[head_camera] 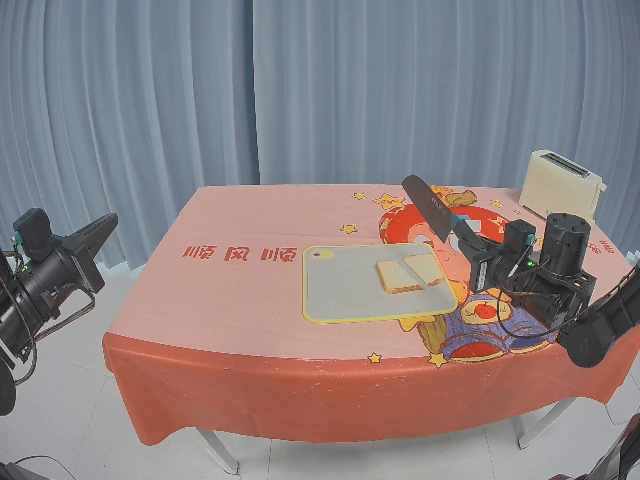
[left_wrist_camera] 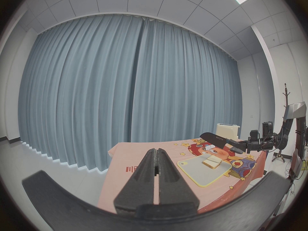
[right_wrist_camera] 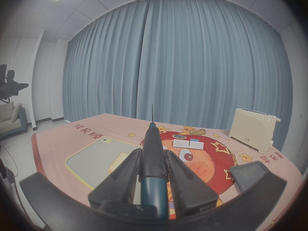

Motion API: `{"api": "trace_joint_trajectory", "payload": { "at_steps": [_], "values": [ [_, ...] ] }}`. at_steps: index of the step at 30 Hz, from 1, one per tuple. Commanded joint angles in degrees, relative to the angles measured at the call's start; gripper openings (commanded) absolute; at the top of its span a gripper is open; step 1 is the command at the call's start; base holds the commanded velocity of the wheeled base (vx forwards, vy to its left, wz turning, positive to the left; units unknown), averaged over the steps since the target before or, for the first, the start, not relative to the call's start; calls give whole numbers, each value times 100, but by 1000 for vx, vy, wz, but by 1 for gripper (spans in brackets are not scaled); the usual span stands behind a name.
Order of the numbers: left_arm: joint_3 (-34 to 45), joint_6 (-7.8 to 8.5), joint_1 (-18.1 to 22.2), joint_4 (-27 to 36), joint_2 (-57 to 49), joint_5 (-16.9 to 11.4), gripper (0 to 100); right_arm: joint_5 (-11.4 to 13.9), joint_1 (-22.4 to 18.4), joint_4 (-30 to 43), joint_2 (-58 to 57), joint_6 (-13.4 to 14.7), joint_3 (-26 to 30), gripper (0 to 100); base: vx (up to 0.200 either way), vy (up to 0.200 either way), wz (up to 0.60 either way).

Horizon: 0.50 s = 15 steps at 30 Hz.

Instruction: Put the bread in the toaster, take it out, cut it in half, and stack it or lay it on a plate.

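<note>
Two toasted bread halves (head_camera: pixel 398 276) (head_camera: pixel 425 268) lie side by side on the grey, yellow-rimmed cutting board (head_camera: pixel 347 288), a narrow gap between them. My right gripper (head_camera: pixel 475 251) hovers just right of the board, shut on the teal handle of a knife (head_camera: pixel 430 208) whose dark blade points up and back over the board's far right corner. In the right wrist view the right gripper (right_wrist_camera: pixel 153 153) clamps the knife handle (right_wrist_camera: pixel 153 145), with the bread (right_wrist_camera: pixel 118 161) below. The cream toaster (head_camera: pixel 560 185) stands at the table's far right. My left gripper (head_camera: pixel 107 223) hangs off the table's left side, shut and empty.
A dark grey rectangular dish (right_wrist_camera: pixel 248 174) lies on the cloth near the right arm, in front of the toaster (right_wrist_camera: pixel 253 129). The pink tablecloth (head_camera: pixel 233 288) left of the board is bare. A blue curtain hangs behind the table.
</note>
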Motion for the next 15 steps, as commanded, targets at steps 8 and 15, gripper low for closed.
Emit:
{"api": "trace_joint_trajectory", "payload": {
  "at_steps": [8, 15],
  "values": [
    [15, -1, -19, -2, 15, -5, 0, 0, -694, 90, 238, 148, -564, 0, 0, 0, 0],
    [6, -1, -19, -2, 15, -5, 0, 0, -1124, 116, 766, 174, -916, 0, 0, 0, 0]
  ]
}}
